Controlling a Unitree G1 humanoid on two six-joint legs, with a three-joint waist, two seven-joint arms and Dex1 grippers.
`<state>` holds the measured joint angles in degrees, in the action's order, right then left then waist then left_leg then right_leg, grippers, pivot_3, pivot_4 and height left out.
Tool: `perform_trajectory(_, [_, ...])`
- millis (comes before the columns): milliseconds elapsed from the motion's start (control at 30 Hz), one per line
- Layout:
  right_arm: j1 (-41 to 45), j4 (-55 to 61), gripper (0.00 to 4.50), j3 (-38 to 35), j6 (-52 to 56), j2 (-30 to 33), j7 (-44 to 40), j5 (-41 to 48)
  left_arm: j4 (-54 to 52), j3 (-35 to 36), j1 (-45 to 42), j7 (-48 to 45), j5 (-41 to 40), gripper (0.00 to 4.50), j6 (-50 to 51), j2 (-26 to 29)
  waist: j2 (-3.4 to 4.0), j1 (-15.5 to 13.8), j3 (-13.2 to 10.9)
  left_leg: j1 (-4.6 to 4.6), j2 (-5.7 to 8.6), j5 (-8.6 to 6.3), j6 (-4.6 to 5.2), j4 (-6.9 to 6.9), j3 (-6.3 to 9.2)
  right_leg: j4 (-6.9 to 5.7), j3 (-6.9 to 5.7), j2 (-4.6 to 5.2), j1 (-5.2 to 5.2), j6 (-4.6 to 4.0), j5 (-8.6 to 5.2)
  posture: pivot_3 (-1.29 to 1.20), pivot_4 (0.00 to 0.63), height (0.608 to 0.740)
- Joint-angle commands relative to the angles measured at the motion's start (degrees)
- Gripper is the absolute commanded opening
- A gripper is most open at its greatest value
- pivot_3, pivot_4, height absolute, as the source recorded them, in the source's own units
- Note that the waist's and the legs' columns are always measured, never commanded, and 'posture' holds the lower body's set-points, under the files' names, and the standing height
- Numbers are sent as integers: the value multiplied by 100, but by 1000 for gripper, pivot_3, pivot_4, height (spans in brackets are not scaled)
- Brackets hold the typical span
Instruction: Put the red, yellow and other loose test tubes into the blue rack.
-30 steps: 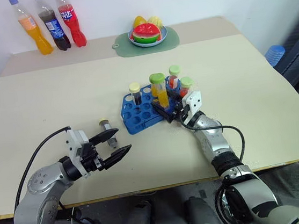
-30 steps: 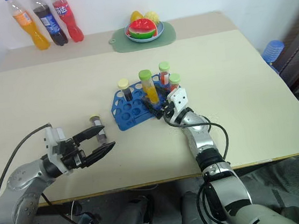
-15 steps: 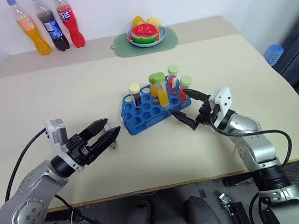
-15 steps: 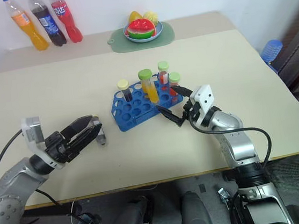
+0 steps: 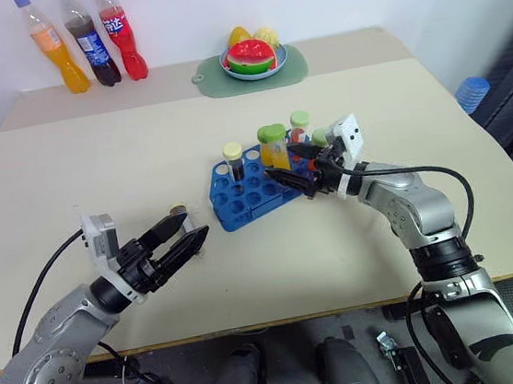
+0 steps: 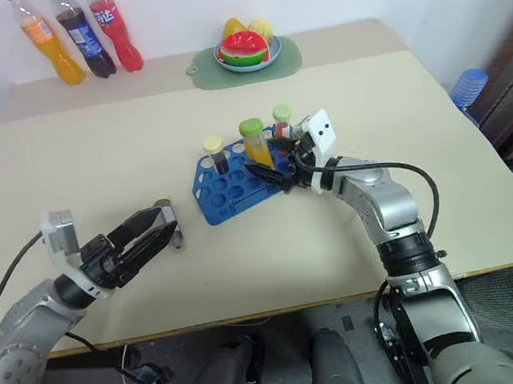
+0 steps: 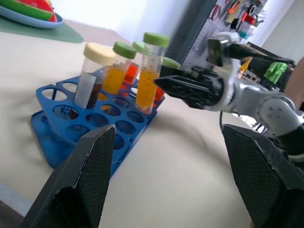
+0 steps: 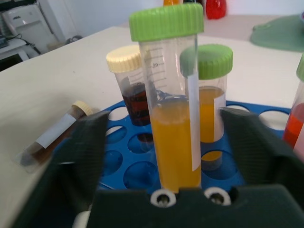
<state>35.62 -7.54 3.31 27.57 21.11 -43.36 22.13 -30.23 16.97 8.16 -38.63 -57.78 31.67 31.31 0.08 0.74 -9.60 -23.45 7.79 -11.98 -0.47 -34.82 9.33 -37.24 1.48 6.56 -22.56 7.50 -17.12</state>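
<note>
The left gripper [image 5: 190, 236] hovers low at seven o'clock on the bench [image 5: 96, 164], level, jaws wide and empty; just beyond lies a loose brown test tube [image 8: 50, 135]; at centre, the blue rack [image 5: 239, 197] holds capped tubes; the right gripper [image 5: 283, 166], level, jaws apart, flanks an upright orange-filled tube [image 8: 173, 111] without touching.

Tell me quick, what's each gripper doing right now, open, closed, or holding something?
Left gripper: open, empty, near the loose tube lying on the table.
Right gripper: fingers apart on either side of the tall orange tube in the blue rack, not clamped.
</note>
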Motion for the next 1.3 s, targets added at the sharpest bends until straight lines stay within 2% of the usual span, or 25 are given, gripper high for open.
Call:
perform_trajectory(33, [236,-13,2165,25,-124,-31,-144,-40,-241,158,106,7,70,3696,-183,-24,0,-1,0,0,0,0,0,0,0,0,0,0,0,0,0,0,150,740])
perform_trajectory(100, [263,-64,1048,55,-166,-35,-210,-95,-271,149,147,20,72,3696,-203,-39,0,-2,0,0,-1,0,0,0,0,0,0,-1,-2,0,0,0,150,740])
perform_trajectory(133, [272,-82,893,72,-194,-36,-235,-130,-279,148,163,31,76,3696,-217,-48,0,-3,0,0,0,0,0,0,0,0,0,0,-3,0,0,0,150,740])
perform_trajectory(400, [183,-78,893,32,-540,-59,-245,-314,-264,132,173,144,112,3696,-288,-148,0,-2,0,0,-1,0,0,1,0,1,0,0,-5,0,0,0,150,740])
perform_trajectory(633, [-590,253,893,84,-1670,-146,-36,-703,-217,145,37,436,54,3696,-296,-307,-1,-16,0,0,1,-1,0,-1,1,2,-2,1,-3,1,0,0,150,740])
perform_trajectory(767, [-844,231,893,79,-2167,-344,214,-874,-169,131,-94,550,29,3696,-256,-322,-1,-10,0,0,0,0,-1,0,1,1,-1,-2,-5,1,0,0,150,740])
perform_trajectory(867, [-854,120,893,85,-2413,-358,103,-903,-139,161,-204,707,-97,3696,-161,-335,-1,-9,0,0,0,0,-1,0,0,1,-1,-3,-5,1,0,0,150,740])
perform_trajectory(900, [-835,87,1823,77,-2513,-351,113,-947,-135,173,-237,772,-137,3696,-123,-325,-1,-9,0,0,0,0,-1,0,0,2,-1,-4,-5,1,0,0,150,740])
perform_trajectory(967, [-797,82,2603,94,-2704,-235,156,-1149,-151,239,-324,1036,-313,3696,-16,-329,-1,-12,0,0,0,0,-1,0,1,1,-2,-4,-5,1,0,0,150,740])
perform_trajectory(1067, [-857,304,4160,46,-2530,-32,50,-1122,-209,379,-478,1823,-691,3696,218,-367,-3,-17,0,0,1,0,-1,-2,2,1,-2,-4,-5,2,1,0,150,740])
perform_trajectory(1167, [-1055,702,4160,-3,-2275,314,-204,-1011,-318,560,-681,2984,-1408,3696,443,-393,-3,-29,-1,0,1,0,-1,-2,2,1,-1,-4,-4,2,1,0,150,740])
perform_trajectory(1300, [-1646,1423,4160,-207,-1829,1124,-766,-725,-481,618,-1008,5735,-2902,3696,922,220,-18,-96,-7,-3,1,-1,0,-7,8,2,0,-1,0,3,0,0,150,740])
